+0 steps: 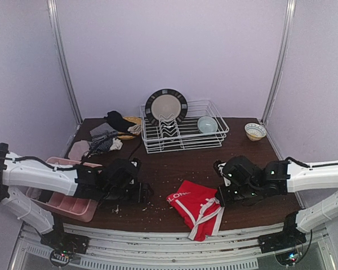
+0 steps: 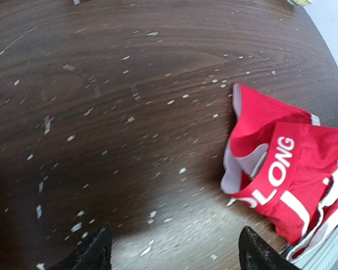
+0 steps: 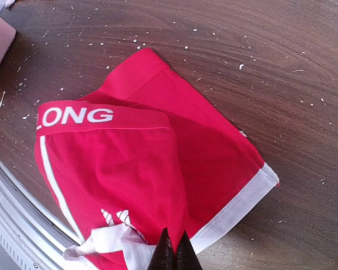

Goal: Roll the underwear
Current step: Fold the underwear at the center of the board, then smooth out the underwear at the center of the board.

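Observation:
The red underwear [image 1: 196,209] with white trim lies crumpled near the table's front edge, one corner hanging over it. My right gripper [image 3: 173,254] is shut, pinching a raised fold of the red underwear [image 3: 158,169] near its white hem. My right gripper [image 1: 221,197] sits at the cloth's right side. My left gripper [image 2: 174,259] is open over bare wood, with nothing between its fingers [image 2: 93,256]; the red underwear [image 2: 287,169] lies to its right. My left gripper [image 1: 141,191] is left of the cloth. More underwear [image 1: 104,138], striped, grey and black, is piled at the back left.
A pink compartment tray [image 1: 62,203] sits at the front left under my left arm. A white wire dish rack [image 1: 183,134] at the back holds a plate [image 1: 166,106] and a bowl [image 1: 207,124]. Another bowl [image 1: 255,131] stands at the back right. White flecks dot the wood.

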Motion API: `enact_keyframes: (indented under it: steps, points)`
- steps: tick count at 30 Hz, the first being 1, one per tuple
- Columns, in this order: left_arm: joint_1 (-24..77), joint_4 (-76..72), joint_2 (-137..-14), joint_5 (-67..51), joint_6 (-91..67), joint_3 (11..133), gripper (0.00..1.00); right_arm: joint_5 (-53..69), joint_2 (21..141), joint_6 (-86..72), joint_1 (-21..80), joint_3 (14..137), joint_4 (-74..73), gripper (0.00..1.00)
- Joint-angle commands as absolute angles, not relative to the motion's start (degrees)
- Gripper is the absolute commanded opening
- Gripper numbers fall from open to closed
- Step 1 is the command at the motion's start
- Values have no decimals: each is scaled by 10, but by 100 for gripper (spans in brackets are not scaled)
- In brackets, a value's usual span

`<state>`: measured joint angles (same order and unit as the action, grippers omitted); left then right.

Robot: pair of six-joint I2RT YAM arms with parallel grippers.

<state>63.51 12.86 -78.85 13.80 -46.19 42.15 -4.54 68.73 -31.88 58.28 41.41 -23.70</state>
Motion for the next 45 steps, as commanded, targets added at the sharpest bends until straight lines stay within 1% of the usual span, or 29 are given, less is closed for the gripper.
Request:
enact_keyframes:
  steps: [1,5,13,16,19,22,23,25,26,27,29,32,34,37,40,43,45]
  points:
    - [638,92,-843,115,-416,482,75,-50,690,-284,557,405,-236,0]
    - [638,97,-875,115,-418,509,75,-37,721,-248,551,436,-225,0]
    - [638,82,-876,121,-424,491,76,12,789,-189,547,507,-205,0]
    - [638,78,-877,120,-431,481,76,11,805,-181,543,508,-197,0]
    - [638,71,-879,115,-433,474,76,9,832,-202,504,497,-204,0]
    - [638,69,-884,108,-433,474,76,-17,836,-231,478,465,-198,0]
    - [638,70,-885,108,-432,475,76,-24,835,-240,472,460,-202,7]
    - [638,69,-888,104,-427,479,76,-25,819,-245,468,458,-219,33]
    - [638,70,-890,103,-423,483,76,-25,805,-248,470,456,-222,44]
    - [638,73,-891,101,-420,487,76,-26,786,-253,471,452,-225,50]
    - [638,77,-891,97,-414,497,76,-39,745,-266,479,448,-246,59]
    - [638,76,-886,83,-404,506,76,-77,686,-288,520,446,-278,64]
    - [638,65,-891,68,-399,515,75,-82,672,-307,563,443,-266,64]
    - [638,54,-923,38,-394,550,74,-74,710,-336,627,462,-255,61]
    - [638,49,-965,-5,-394,596,68,-109,765,-368,683,482,-255,63]
    - [638,30,-1005,-33,-397,626,63,-133,796,-397,700,459,-222,65]
    - [637,30,-1033,-37,-398,643,56,-154,815,-407,705,452,-209,65]
